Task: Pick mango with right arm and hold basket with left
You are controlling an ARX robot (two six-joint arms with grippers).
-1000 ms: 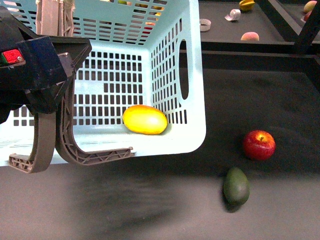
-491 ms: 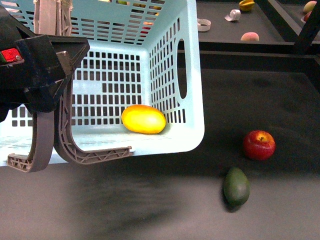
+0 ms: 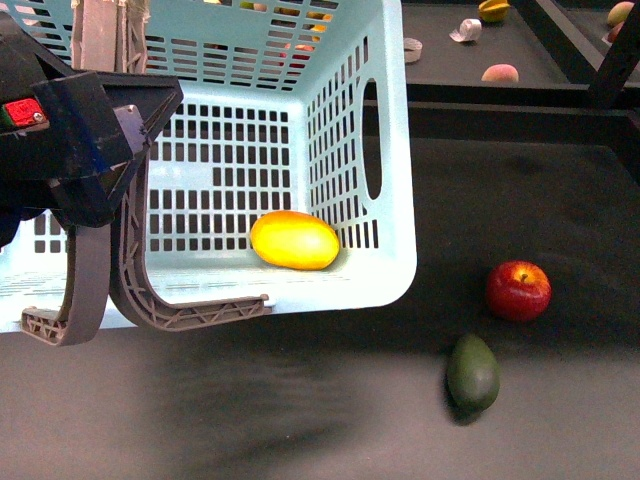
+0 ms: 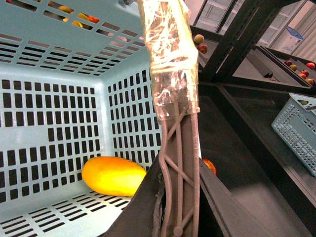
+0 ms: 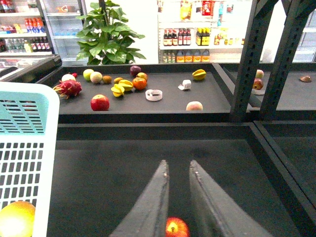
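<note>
A red apple [image 3: 518, 290] lies near a dark green avocado [image 3: 472, 372] on the black tabletop [image 3: 560, 200].

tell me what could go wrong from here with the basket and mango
1. The basket is held tilted by its rim in the left claw; the loose mango may roll, or the rim may slip.
2. The right claw points at the apple, not the mango, so it might grab the wrong fruit.
</note>
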